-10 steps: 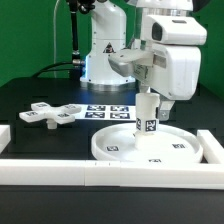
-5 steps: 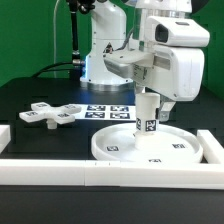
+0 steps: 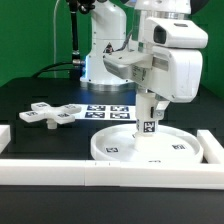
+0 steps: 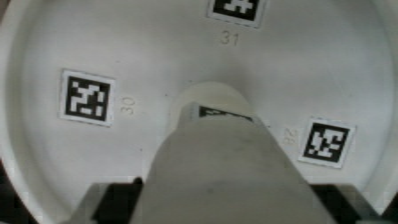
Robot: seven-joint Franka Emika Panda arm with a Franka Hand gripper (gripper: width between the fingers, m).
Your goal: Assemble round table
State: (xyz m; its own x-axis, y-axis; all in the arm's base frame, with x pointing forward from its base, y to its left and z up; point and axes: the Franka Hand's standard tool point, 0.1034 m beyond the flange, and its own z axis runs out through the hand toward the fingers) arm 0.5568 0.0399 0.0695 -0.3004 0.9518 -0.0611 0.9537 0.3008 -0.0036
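The round disc (image 3: 120, 146) lies flat on the black table at the exterior view's right, with tags on its face. The short cylinder leg (image 3: 148, 119) stands upright at the disc's middle. My gripper (image 3: 149, 100) is shut on the leg's upper end from above. In the wrist view the leg (image 4: 221, 150) runs down to the disc (image 4: 125, 60) between my two dark fingers (image 4: 118, 200). The cross-shaped foot piece (image 3: 52, 113) lies on the table at the exterior view's left, apart from the disc.
Long white border bars (image 3: 100, 171) run along the front and turn back at the right corner (image 3: 213, 148). The marker board (image 3: 107, 111) lies behind the disc. The robot base (image 3: 105, 60) stands at the back.
The gripper's body has turned slightly about the leg between the frames. The leg, disc and foot piece stay where they were.
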